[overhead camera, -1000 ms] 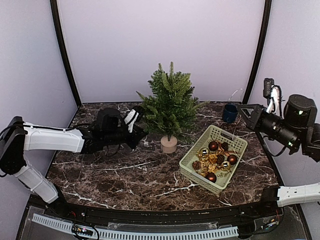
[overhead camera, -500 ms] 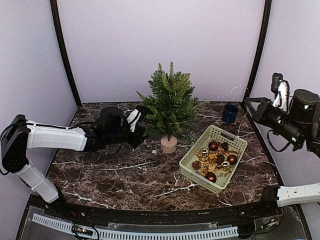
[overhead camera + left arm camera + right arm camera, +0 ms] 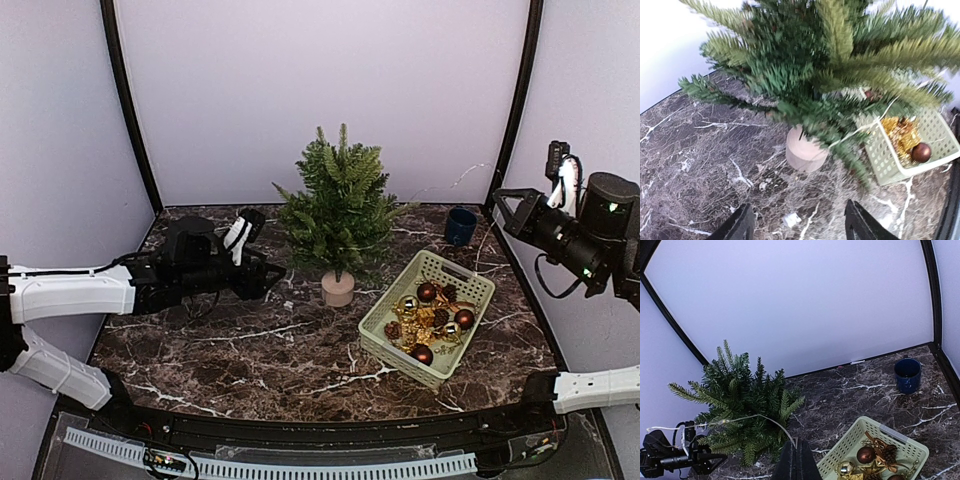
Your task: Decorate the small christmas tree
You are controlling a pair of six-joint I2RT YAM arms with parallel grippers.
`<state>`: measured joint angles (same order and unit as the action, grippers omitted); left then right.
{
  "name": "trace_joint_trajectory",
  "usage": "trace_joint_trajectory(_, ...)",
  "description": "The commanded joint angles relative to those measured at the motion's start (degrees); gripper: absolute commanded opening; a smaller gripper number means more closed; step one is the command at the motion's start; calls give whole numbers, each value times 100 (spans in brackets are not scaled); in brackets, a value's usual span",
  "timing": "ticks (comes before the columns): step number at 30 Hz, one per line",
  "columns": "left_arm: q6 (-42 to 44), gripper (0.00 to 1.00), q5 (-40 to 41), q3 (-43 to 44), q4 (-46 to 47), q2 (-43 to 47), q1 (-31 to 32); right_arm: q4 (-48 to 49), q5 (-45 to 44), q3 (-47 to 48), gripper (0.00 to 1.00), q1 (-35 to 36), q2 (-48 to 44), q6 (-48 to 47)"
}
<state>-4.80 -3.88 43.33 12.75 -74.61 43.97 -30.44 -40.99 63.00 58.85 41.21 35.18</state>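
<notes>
The small christmas tree stands upright in its beige pot at the middle back of the marble table, and fills the left wrist view. My left gripper lies low to the tree's left, open and empty, pointing at the pot. My right gripper is raised at the far right. It is shut on a thin white light string, which arcs from the jaws across the tree.
A pale green basket with brown and gold baubles sits right of the tree, also seen in the left wrist view and the right wrist view. A blue cup stands at the back right. A small white scrap lies left of the pot.
My left gripper has opened and drawn back to the left, away from the tree's lower branches. The right gripper rose slightly and stays shut on the string.
</notes>
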Motion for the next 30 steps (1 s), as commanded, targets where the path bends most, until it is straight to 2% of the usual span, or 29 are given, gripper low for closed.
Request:
trace_joint_trajectory(1, -707, 61, -458, 119, -338, 378, -28, 167, -93, 121, 0, -45, -17, 39)
trace_joint_trajectory(5, -1250, 53, -756, 374, -283, 239, -28, 196, -108, 98, 0, -66, 38, -9)
trace_joint_trajectory(14, -1656, 49, -1201, 765, -55, -165, -26, 327, -24, 72, 0, -111, 148, -79)
trace_joint_trajectory(17, -1672, 38, -1215, 758, -59, -216, -24, 370, -5, 35, 0, -126, 128, -87)
trace_joint_trajectory(20, -1692, 21, -1192, 736, -71, -223, -28, 340, -72, 17, 0, -139, 108, -71)
trace_joint_trajectory(26, -1787, 1, -1149, 654, -59, -161, -24, -88, -460, 310, 0, -261, 232, -138)
trace_joint_trajectory(30, -1814, 0, -1120, 604, -6, -133, -24, -325, -549, 498, 0, -540, 351, -305)
